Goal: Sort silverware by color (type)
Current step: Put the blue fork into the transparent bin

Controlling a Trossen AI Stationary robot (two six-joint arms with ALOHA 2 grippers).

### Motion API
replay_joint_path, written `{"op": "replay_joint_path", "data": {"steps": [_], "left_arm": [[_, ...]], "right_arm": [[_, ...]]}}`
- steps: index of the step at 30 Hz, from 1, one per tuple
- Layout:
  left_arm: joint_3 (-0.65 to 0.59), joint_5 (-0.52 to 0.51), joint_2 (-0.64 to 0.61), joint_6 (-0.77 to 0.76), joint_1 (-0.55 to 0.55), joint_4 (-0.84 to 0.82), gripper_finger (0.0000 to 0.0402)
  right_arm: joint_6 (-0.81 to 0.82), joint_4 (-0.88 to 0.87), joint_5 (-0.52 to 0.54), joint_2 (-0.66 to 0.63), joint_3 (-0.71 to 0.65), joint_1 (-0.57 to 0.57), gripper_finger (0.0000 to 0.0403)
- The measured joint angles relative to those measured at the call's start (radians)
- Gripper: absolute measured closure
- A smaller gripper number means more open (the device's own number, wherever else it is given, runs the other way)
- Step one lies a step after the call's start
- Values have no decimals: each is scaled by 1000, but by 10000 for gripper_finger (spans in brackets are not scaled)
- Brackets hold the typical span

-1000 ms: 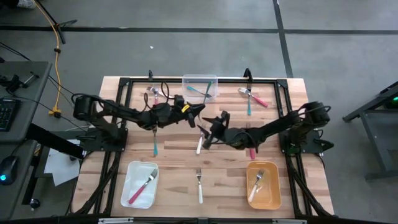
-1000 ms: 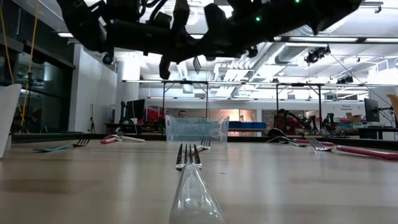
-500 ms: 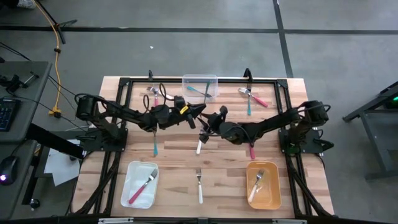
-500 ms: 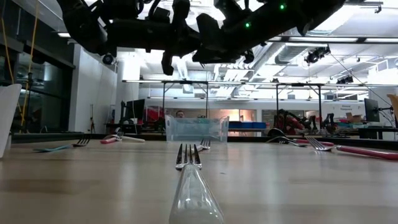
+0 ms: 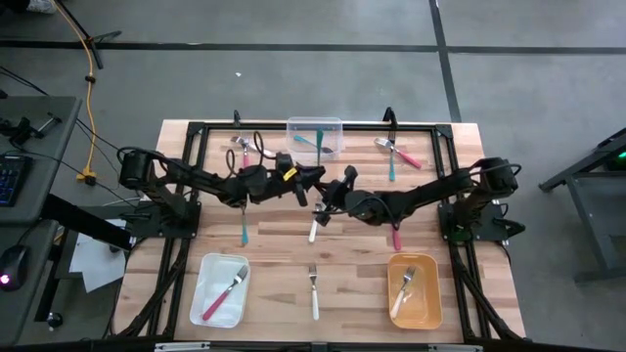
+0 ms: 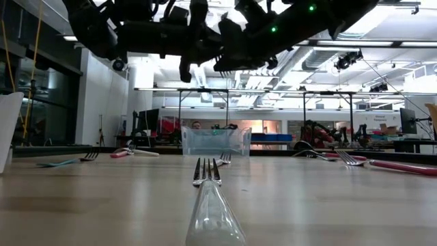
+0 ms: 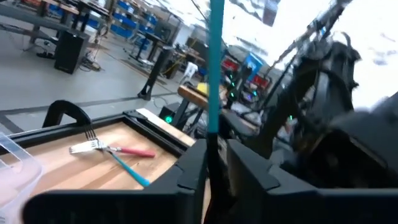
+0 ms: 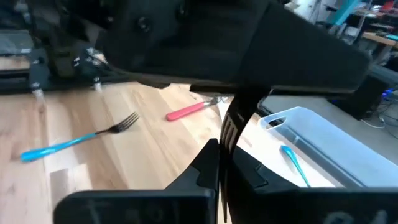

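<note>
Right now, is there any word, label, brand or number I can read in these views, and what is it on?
None can be read.
Yellow tag near the left claw: no lettering can be made out.
Shelves and benches in the room behind the table: any signs there are too small and blurred to read.
Forks, trays and clear bin: no print shows.

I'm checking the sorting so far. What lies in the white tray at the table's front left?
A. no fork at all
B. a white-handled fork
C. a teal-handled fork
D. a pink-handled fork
D: in the high view the white tray holds one pink-handled fork, lying slantwise with its tines toward the tray's far right corner.
</note>
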Motion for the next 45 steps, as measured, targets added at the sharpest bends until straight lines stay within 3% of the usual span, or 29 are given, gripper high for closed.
{"op": "replay_joint_path", "data": {"steps": [6, 12, 16, 20, 26, 30, 35, 45], "left_arm": [[1, 31, -44, 90, 3, -72, 291], [-1, 16, -174, 228, 4, -315, 268], [-2, 14, -250, 289, -3, -481, 269], [-2, 13, -278, 329, -19, -558, 279], [-7, 17, -267, 383, -46, -577, 307], [-104, 32, -268, 407, -51, -416, 332], [-242, 146, -280, 409, -11, -217, 363], [-293, 393, -283, 439, 103, -168, 401]], "right_arm": [[23, -127, -33, -87, 0, -13, 400], [73, -322, -140, -198, 0, -70, 401], [107, -422, -335, -254, 0, -168, 402], [119, -525, -619, -247, 31, -319, 402], [90, -727, -1125, -116, 193, -561, 402], [12, -947, -1332, 20, 378, -680, 402], [-117, -1254, -1425, 215, 655, -776, 402], [-353, -1766, -1427, 550, 1118, -822, 402]]}}
